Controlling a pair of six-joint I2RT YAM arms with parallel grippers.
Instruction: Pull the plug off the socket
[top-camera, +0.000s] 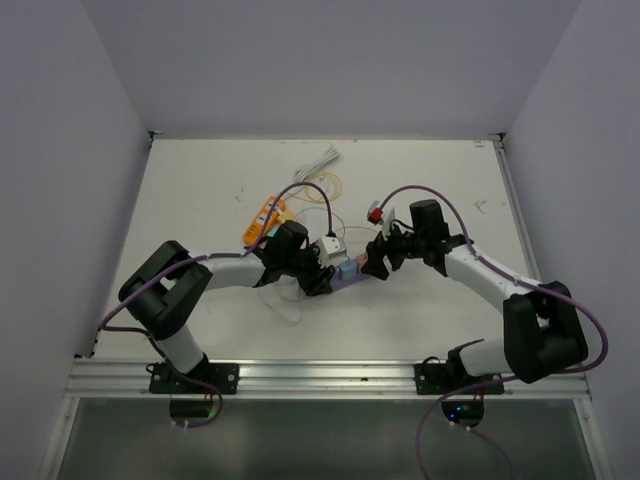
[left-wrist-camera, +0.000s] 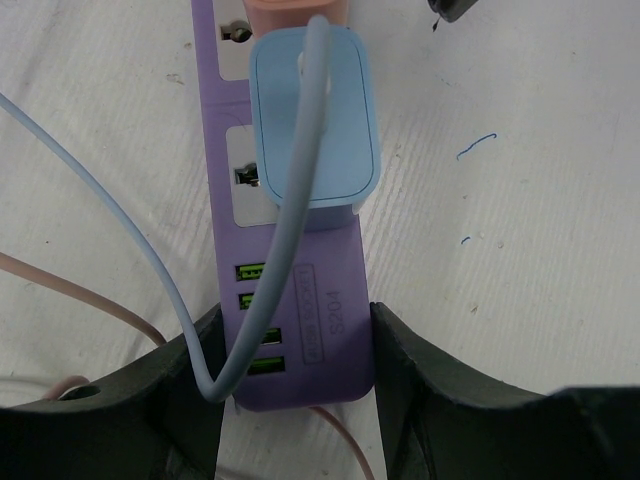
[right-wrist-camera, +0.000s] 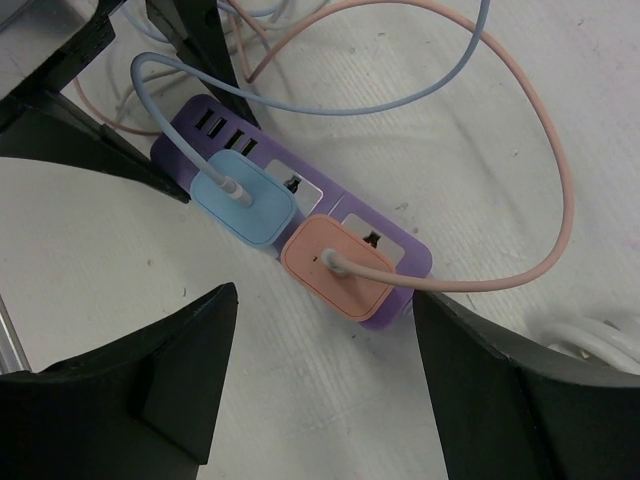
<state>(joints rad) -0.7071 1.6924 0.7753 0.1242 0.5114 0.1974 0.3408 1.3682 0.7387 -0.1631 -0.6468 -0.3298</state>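
Right wrist view: right gripper (right-wrist-camera: 322, 300) spread astride the untouched orange plug (right-wrist-camera: 335, 265), seated in the purple power strip (right-wrist-camera: 408, 262) mid-table, left gripper (left-wrist-camera: 295, 330) pinching the strip's USB end; closing off-centre may snag the adjacent blue plug (right-wrist-camera: 242, 195), or a skewed pull could drag the strip free.

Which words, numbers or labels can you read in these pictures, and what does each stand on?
"S204", sideways, as best it reads: next to a raised frame on the purple plastic power strip, beside its green USB ports.
Smaller line in that frame: too faint to read.
Dark marks on the orange flat object: too small to read.
On the blue square plug and the peach square plug: no text visible.
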